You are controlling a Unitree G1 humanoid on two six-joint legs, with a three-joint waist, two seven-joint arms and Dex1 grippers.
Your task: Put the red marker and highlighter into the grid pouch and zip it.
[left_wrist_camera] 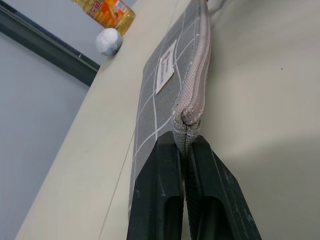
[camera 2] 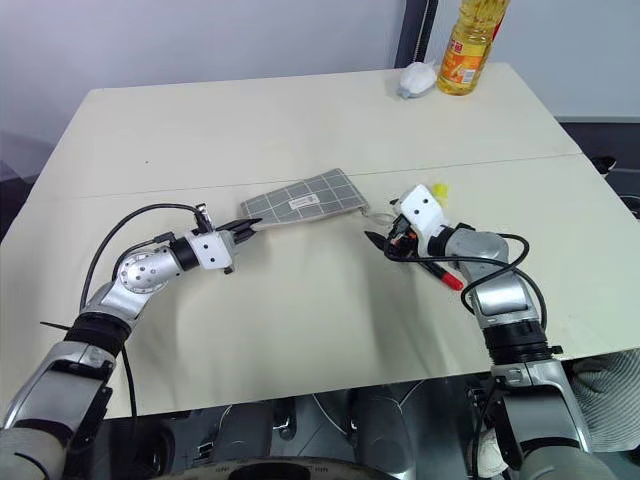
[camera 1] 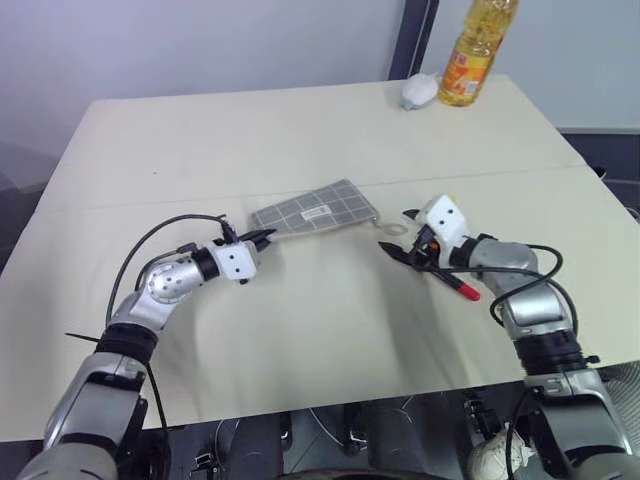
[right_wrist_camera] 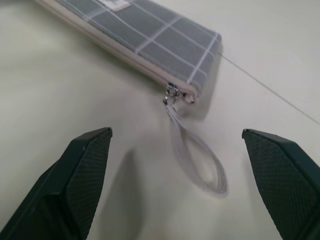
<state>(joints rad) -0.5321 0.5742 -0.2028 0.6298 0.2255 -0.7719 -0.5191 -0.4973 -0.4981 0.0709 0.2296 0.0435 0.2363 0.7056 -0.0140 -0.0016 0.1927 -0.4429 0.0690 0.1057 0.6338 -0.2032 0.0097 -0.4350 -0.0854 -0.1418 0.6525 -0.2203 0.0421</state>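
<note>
The grid pouch lies flat mid-table, grey with white lines and a small white label. My left gripper is shut on the pouch's left corner, pinching it at the zipper seam, which looks closed along that edge. The zipper's loop pull trails from the pouch's right end. My right gripper stands open just short of the loop, with nothing between its fingers. The red marker lies on the table, partly under my right wrist. The yellow highlighter peeks out behind the right gripper's white housing.
A yellow oil bottle and a white crumpled ball stand at the table's far right corner. A seam crosses the beige table top behind the pouch. Black cables loop off both forearms.
</note>
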